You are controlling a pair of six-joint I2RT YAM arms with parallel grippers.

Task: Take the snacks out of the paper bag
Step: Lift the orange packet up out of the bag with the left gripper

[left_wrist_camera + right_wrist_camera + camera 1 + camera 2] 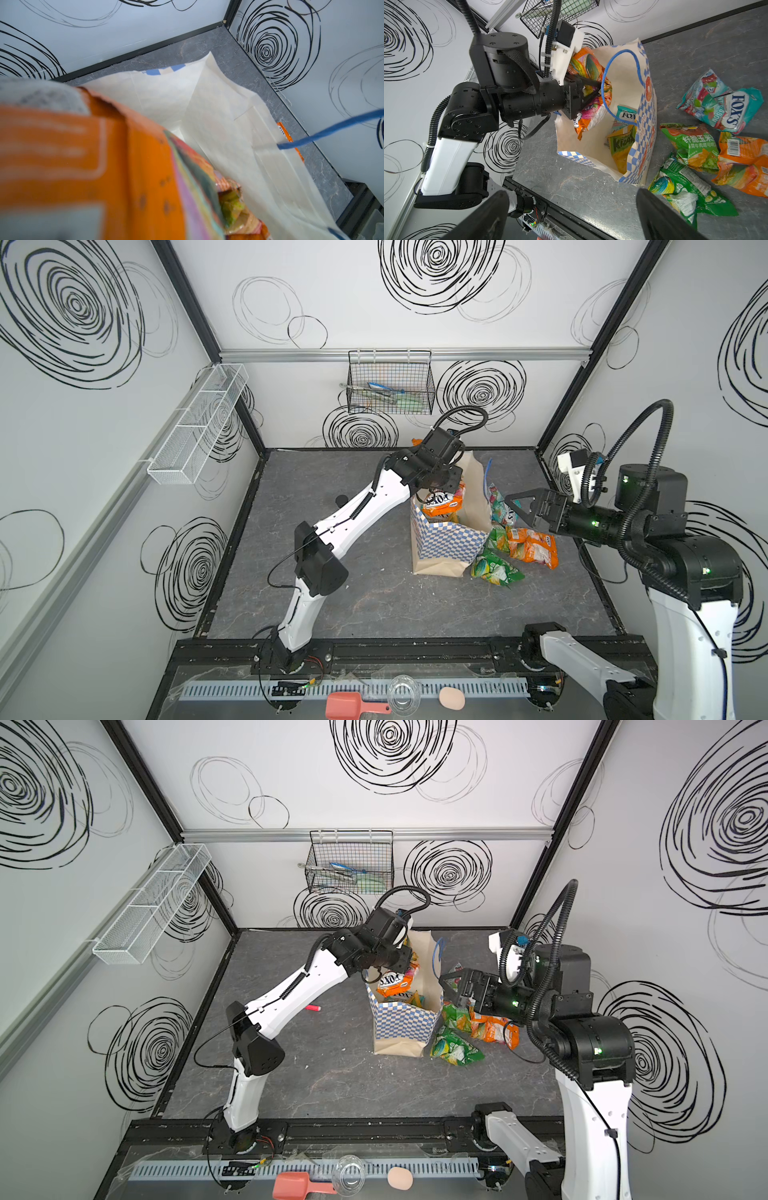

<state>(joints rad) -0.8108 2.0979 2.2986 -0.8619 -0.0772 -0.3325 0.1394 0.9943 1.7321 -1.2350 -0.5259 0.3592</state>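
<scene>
Above paper bag (449,540), left gripper (601,89) pinching orange packet (442,504), right gripper (513,512) apparently empty

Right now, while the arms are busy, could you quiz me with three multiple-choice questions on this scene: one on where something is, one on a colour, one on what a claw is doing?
1. Where on the table do most loose packets lie, relative to the paper bag?
A. left of it in both top views
B. right of it in both top views
C. in front of it, at the near edge

2. What colour are the bag's cord handles?
A. red
B. blue
C. green

3. How is the left gripper?
A. open and empty
B. shut on the bag's rim
C. shut on an orange packet

Answers:
1 B, the green, orange and teal packets are heaped against the bag's right side.
2 B, a blue loop stands above the bag's mouth.
3 C, its fingers pinch the orange packet at the bag's mouth.
</scene>
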